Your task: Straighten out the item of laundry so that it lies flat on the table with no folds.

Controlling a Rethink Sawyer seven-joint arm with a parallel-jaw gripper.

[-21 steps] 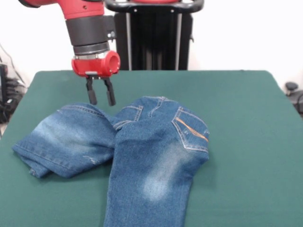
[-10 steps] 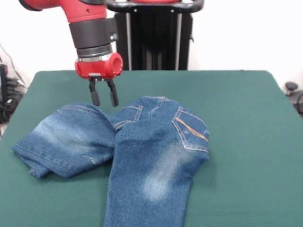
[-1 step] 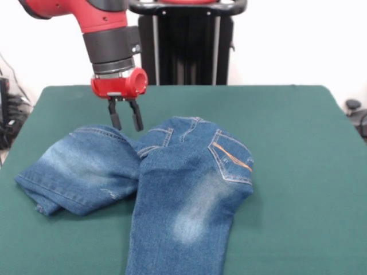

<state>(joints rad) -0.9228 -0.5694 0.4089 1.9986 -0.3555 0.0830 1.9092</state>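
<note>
My end effector [image 3: 127, 122] hangs wide open, empty, above soft, floppy jeans [image 3: 172, 177]; I'd pinch the doubled-over leg's hem.

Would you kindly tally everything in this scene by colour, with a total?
Blue: 1, the pair of jeans.
Green: 1, the table.
Red and black: 1, the arm with its gripper, jaws open.
Black: 1, the pedestal.
Total: 4.

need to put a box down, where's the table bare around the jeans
The table is bare to the picture's right of the jeans, and in the strip behind them. Crowded at the left, where the folded leg lies and the gripper hangs open above.
</note>
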